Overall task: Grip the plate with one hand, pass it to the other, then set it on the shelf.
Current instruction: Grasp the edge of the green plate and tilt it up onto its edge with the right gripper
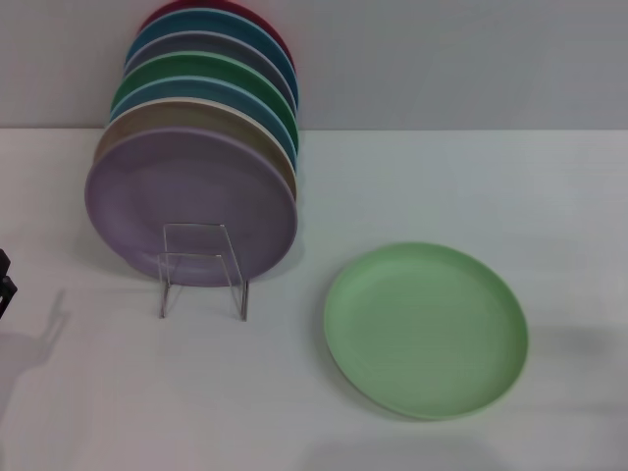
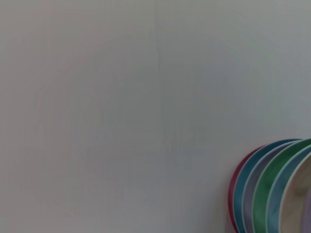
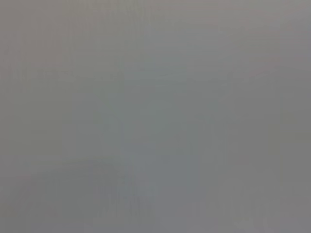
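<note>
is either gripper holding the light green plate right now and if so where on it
Nothing is held. The light green plate lies flat on the table, untouched; only the left gripper's edge shows, far away.

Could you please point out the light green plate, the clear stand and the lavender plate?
light green plate (image 1: pixel 426 330), head view, centre of its face.
clear stand (image 1: pixel 204 283), head view, front loop.
lavender plate (image 1: pixel 191 191), head view, upper face.

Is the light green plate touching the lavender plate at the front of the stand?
Apart. The head view shows the light green plate lying flat, with bare white table between its rim and the upright lavender plate.
</note>
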Robot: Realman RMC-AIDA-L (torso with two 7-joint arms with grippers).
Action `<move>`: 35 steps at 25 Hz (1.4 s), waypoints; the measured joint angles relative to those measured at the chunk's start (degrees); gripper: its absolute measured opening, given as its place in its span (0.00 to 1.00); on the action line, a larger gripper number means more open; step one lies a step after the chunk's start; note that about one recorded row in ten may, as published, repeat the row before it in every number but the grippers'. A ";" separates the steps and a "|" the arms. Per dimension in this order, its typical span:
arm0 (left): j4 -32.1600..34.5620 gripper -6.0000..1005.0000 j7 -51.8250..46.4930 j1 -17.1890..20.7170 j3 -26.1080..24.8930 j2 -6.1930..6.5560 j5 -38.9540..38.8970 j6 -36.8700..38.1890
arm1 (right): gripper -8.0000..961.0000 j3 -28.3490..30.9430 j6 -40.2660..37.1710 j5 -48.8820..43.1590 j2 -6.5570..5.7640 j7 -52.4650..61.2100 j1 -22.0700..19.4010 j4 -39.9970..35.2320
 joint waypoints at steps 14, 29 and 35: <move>-0.17 0.84 -0.20 -0.11 0.09 -0.01 0.05 -0.56 | 0.85 -4.97 1.40 -0.36 -0.58 4.77 1.92 2.36; -0.16 0.84 -0.34 -0.89 0.16 -0.01 0.22 -0.77 | 0.83 -31.19 -50.98 -38.34 -1.37 64.52 -8.49 69.25; -0.32 0.84 -0.35 -1.55 0.74 -0.01 0.02 -1.73 | 0.82 -27.03 -41.40 -80.57 -1.30 107.02 -3.53 83.52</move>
